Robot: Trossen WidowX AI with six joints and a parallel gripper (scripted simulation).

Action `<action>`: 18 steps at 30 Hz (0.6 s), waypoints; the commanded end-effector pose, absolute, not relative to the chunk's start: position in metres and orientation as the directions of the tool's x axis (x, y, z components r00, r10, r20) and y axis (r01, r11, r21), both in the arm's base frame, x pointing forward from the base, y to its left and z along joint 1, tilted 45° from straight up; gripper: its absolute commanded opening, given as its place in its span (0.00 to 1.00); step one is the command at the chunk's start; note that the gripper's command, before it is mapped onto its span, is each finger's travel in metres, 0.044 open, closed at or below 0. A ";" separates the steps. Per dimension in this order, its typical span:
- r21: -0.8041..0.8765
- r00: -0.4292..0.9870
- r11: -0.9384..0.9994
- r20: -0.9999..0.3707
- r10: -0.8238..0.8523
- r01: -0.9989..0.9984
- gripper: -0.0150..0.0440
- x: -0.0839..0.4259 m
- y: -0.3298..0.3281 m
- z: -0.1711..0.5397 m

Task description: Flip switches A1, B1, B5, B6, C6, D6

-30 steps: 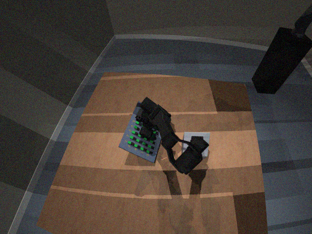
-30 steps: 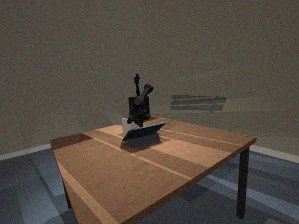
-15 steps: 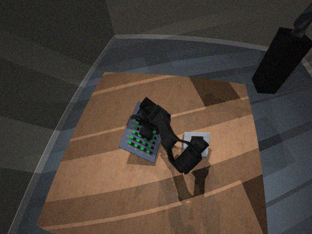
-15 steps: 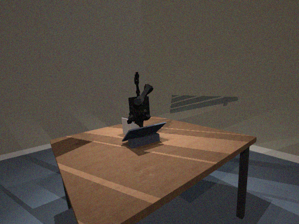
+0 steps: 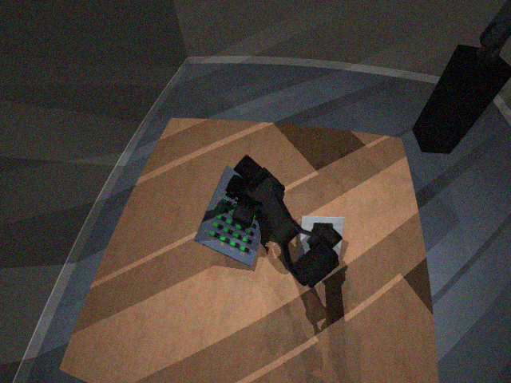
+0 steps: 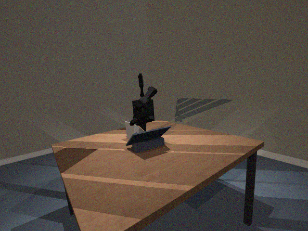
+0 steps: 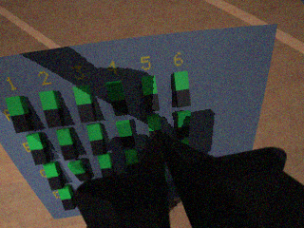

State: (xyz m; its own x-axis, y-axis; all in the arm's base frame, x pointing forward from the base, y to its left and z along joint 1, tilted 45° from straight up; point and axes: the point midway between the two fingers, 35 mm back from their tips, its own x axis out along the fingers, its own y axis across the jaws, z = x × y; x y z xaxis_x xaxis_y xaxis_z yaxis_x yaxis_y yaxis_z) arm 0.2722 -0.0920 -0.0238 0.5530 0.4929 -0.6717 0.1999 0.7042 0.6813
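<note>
Top: the arm (image 5: 276, 210) overhangs the panel (image 5: 223, 253) (image 6: 149, 135) (image 7: 237, 62) on the wooden table (image 5: 177, 309) (image 6: 139, 171), hiding some switches. Exterior: the panel tilts on its block (image 6: 149, 144). Wrist: the closed, empty gripper (image 7: 160, 138) blocks lower switches; numbers 1–6 (image 7: 178, 59) are readable.

In the wrist view the end effector (image 7: 160, 138), its dark fingers brought together, reaches up from the lower edge to the fifth column of a blue-grey panel (image 7: 237, 71), with its tip at or just above the second-row switch (image 7: 154, 123) there; contact cannot be told. Yellow column numbers 1 to 6 run above the rows of green-and-black switches, and the end effector hides much of the lower right part of the grid. A dark shadow (image 7: 62, 59) slants across the panel from its upper left, and the brown table (image 7: 119, 21) shows beyond the panel's edges.
</note>
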 end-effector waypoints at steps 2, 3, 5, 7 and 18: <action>0.678 0.581 0.708 -0.662 0.474 0.195 0.25 0.250 -0.113 0.005; 0.678 0.581 0.708 -0.662 0.474 0.195 0.25 0.250 -0.113 0.005; 0.678 0.581 0.708 -0.662 0.474 0.195 0.25 0.250 -0.113 0.005; 0.678 0.580 0.709 -0.663 0.473 0.196 0.25 0.249 -0.118 0.000; 0.677 0.562 0.711 -0.670 0.485 0.193 0.25 0.262 -0.122 -0.037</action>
State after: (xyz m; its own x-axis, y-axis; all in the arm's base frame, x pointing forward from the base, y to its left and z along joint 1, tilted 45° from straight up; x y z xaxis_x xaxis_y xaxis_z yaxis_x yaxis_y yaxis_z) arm 0.2553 -0.1314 -0.0254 0.5803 0.4708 -0.6646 0.1890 0.7159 0.6721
